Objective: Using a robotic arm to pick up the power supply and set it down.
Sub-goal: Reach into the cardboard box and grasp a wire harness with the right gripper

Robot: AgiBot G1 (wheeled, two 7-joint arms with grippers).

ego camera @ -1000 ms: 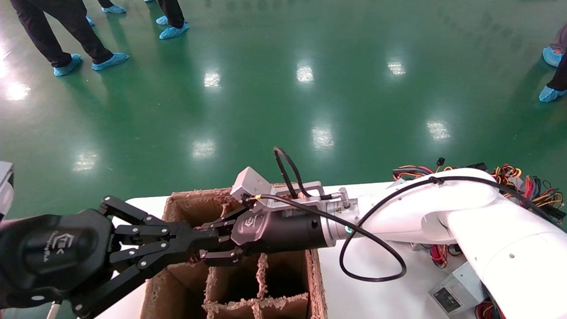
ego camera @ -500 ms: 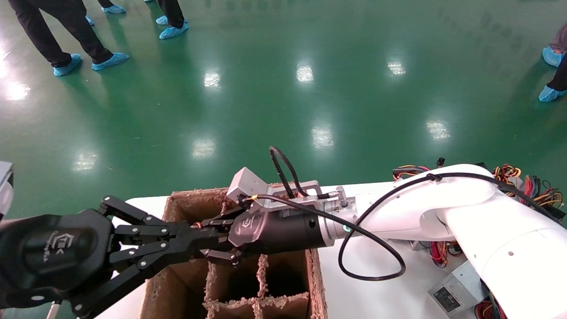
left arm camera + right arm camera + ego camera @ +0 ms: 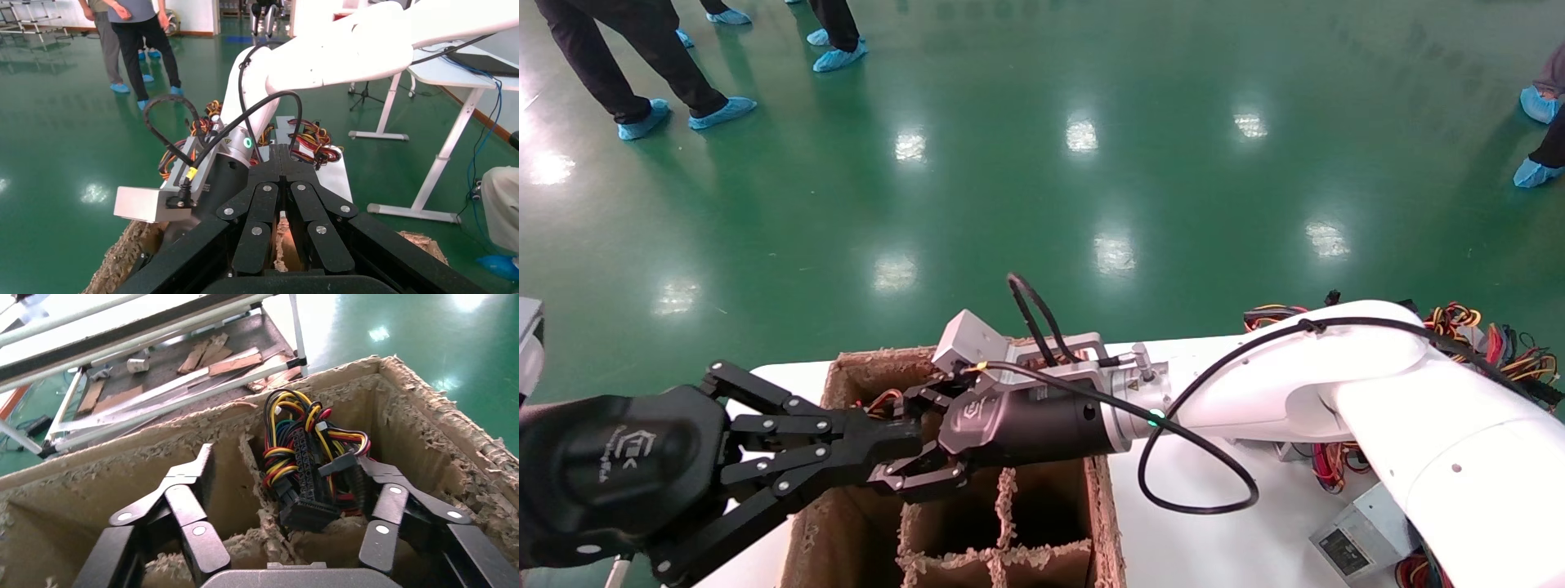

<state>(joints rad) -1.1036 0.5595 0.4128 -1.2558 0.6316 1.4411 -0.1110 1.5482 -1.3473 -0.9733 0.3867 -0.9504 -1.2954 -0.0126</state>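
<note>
The right gripper (image 3: 281,496), jaws apart, straddled the wire bundle (image 3: 306,459) in the cardboard divider box (image 3: 1103,506) at lower centre; release looked done; left gripper (image 3: 878,445) pinched together nearby.

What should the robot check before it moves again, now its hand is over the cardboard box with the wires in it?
1. Right gripper fingers spread apart: ok, open.
2. Wire bundle sits down in a compartment of the cardboard box: ok.
3. Power supply body fully seated in that compartment: cannot tell, only wires show.
4. Right gripper free of the wires: not ok, one finger is right against the bundle.
5. Left gripper out of the way: not ok, it is at the box close to the right gripper.
</note>
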